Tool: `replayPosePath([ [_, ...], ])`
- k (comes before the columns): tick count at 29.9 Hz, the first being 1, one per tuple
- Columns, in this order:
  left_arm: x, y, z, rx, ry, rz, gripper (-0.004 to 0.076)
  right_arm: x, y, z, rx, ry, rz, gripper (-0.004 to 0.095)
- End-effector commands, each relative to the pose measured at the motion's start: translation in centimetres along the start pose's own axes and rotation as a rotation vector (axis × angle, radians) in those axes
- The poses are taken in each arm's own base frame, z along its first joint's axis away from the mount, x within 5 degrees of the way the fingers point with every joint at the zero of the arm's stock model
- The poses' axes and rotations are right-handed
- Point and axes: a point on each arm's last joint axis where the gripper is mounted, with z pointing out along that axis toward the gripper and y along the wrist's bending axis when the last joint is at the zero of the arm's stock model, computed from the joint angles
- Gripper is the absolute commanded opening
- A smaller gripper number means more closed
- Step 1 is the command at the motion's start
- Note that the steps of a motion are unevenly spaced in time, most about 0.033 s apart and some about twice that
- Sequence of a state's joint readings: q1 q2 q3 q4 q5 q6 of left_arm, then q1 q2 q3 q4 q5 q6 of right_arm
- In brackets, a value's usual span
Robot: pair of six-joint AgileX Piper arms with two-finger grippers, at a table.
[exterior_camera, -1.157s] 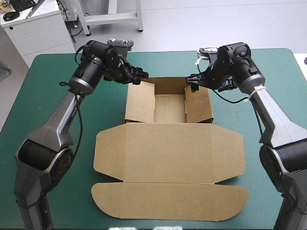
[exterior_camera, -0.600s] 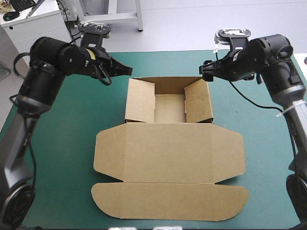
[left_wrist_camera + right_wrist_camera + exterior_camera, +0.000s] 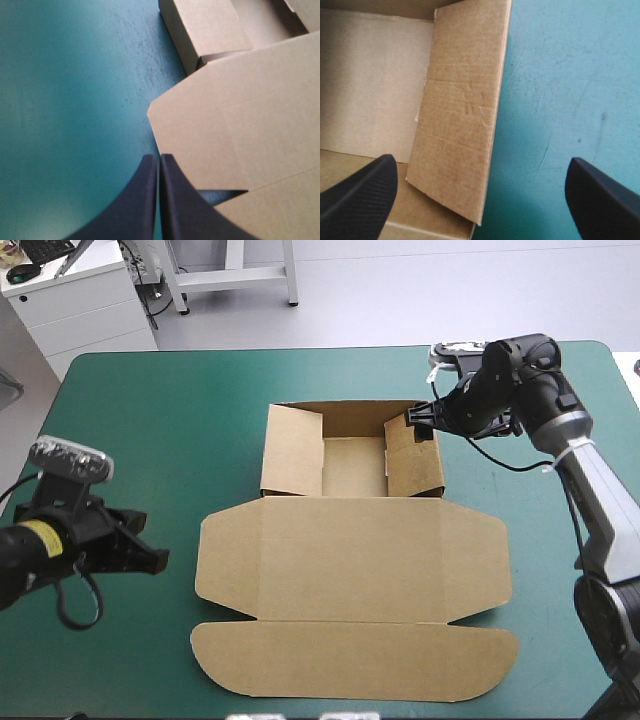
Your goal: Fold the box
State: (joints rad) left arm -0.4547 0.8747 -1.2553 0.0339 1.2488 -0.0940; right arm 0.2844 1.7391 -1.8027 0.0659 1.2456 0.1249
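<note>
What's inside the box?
Only bare brown board shows inside the box: its floor, with a flap leaning in from each side. The floor under those flaps is covered. The right gripper hovers open at the right wall.

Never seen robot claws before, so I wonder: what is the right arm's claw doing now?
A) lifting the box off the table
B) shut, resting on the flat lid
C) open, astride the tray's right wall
C: the right gripper is open, one finger above the box, the other over the teal-green cover, the right wall between them.
</note>
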Motion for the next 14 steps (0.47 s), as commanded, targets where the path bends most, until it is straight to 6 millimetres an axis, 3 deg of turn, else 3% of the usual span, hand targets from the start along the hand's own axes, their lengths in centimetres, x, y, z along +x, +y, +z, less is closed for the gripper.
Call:
replayPosePath([
  [1,2.6,0.3,-1.2,-0.005,-0.039,0.006,-0.0003,-0.6,0.0,0.3,-0.012,-0.018,-0.007,0.0838],
  [7,6.9,1.4,-1.3,-0.076,-0.082,0.038,-0.0003,-0.9,-0.3,5.4,-0.001,0.090,0.001,0.0837],
  [14,9.7,1.6,-0.2,-0.081,-0.078,0.051,-0.0003,-1.1,0.0,8.7,-0.036,0.123,0.012,0.0835],
])
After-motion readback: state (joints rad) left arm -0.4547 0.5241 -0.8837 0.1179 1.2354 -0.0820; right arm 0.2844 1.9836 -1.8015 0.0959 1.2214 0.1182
